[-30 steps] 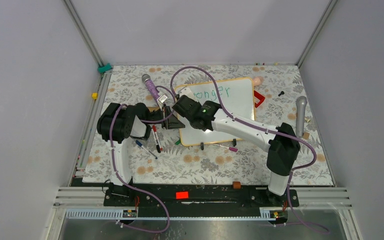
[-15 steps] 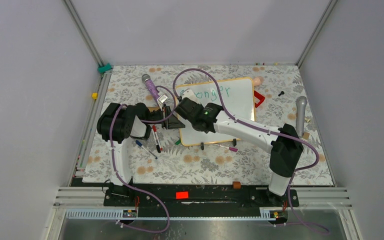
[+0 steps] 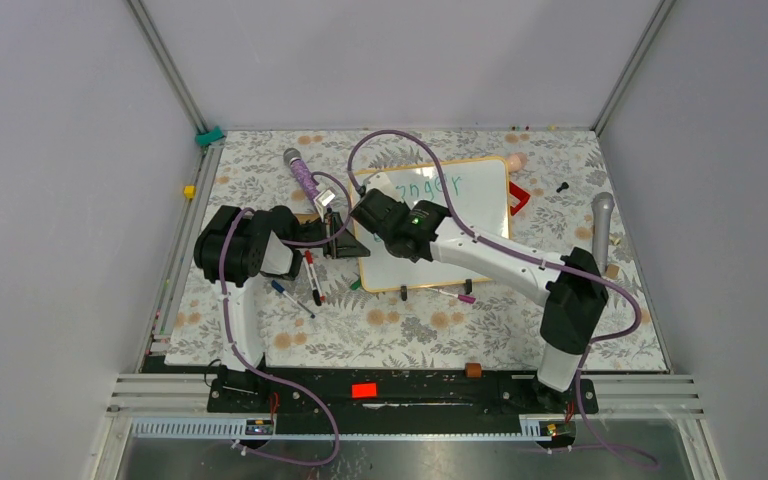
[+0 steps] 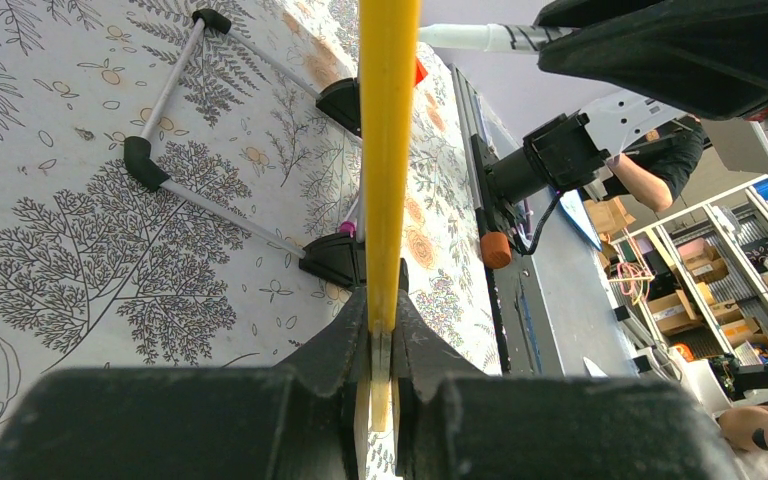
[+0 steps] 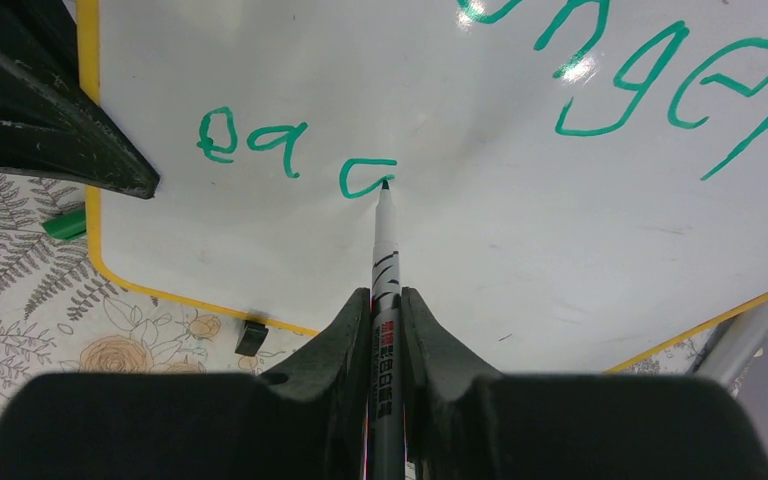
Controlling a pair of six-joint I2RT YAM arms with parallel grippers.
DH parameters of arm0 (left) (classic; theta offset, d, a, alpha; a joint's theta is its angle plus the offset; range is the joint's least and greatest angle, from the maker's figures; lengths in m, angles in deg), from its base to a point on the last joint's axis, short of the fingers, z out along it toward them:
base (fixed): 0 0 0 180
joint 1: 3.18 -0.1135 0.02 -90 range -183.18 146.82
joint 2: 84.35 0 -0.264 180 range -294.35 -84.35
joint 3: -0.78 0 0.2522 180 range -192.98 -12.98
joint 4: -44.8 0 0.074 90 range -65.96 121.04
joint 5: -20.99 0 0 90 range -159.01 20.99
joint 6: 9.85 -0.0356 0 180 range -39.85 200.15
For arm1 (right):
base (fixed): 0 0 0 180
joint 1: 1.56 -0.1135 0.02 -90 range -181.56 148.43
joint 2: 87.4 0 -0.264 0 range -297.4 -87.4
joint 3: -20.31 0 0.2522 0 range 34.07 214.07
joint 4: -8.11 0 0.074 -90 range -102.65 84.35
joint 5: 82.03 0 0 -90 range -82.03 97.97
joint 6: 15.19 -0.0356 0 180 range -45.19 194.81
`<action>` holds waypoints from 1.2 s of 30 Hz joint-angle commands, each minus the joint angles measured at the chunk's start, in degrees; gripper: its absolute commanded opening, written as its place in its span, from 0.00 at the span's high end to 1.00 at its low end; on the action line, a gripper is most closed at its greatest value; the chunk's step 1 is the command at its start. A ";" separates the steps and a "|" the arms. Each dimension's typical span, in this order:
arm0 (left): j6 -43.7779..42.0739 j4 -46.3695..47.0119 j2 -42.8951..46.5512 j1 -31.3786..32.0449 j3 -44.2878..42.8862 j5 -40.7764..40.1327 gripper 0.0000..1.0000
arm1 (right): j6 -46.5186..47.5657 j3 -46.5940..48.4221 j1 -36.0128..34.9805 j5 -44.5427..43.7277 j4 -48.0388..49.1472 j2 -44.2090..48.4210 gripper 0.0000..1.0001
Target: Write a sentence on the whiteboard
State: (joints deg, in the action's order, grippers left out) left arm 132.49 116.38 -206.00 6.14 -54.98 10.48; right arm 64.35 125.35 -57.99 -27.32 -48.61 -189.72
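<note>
Marker (image 5: 384, 262) is held pinched tight in the right gripper (image 5: 385, 305), its tip set on the whiteboard (image 5: 520, 260) at the green "c" of the sentence (image 5: 360, 163) (second line, left of frame). The board, centre of the top view, is clamped at its yellow edge (image 4: 388, 150) by the nearly closed left gripper (image 4: 383, 320).

Top view is taken from high above and behind the arm bases, facing down. The whole bench (image 3: 410, 330) is covered, with the whiteboard (image 3: 480, 205) small at mid-frame. Left wrist view is set behind the left tool (image 4: 384, 320) and sighted along the whiteboard's yellow edge, very close. Right wrist view is set behind the right tool (image 5: 387, 310) and aimed down the marker (image 5: 385, 250) at the whiteboard face, close. The whiteboard is shared by all three.
</note>
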 commanded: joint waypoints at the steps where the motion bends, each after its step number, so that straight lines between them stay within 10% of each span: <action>1: 0.86 -0.53 -0.61 -0.17 0.07 1.93 1.00 | 0.05 0.81 0.44 1.39 -0.31 4.49 1.00; 36: 0.83 -0.52 -0.70 -0.12 -0.01 1.84 1.00 | 0.11 -0.84 4.58 2.83 1.86 1.71 1.00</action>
State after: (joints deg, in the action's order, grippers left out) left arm 133.12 116.08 -206.00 6.14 -54.98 10.13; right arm 66.12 128.41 -53.95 -26.38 -47.85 -189.87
